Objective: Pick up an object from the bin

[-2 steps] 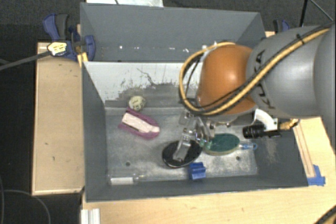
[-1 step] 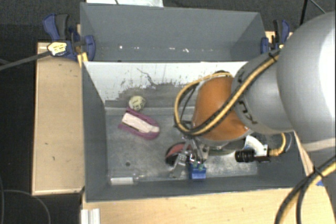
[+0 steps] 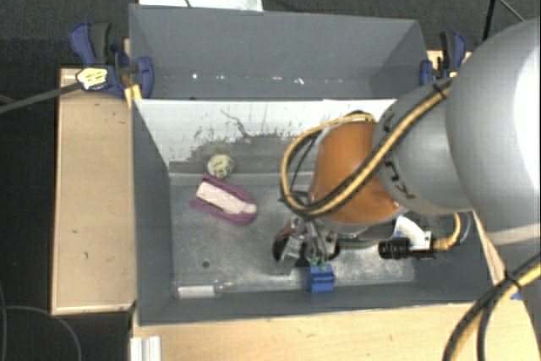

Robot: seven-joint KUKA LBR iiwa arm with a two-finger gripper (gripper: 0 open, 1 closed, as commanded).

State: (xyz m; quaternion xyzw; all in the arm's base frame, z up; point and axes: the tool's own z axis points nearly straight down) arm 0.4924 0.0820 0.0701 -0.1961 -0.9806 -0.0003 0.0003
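Note:
My gripper (image 3: 303, 249) hangs low over the bin floor, right of the middle and close to the front wall. A small blue block (image 3: 320, 278) lies just in front of it, right under its tip; whether they touch I cannot tell. A purple and white oblong thing (image 3: 225, 201) lies to the gripper's left, well apart from it. Behind that, near the back wall, sits a small pale ball (image 3: 221, 164).
A thin pale stick (image 3: 199, 292) lies along the front wall at the left corner. A white thing (image 3: 412, 227) peeks out under the arm at the right. The arm with its orange cover and cables hides the bin's right part.

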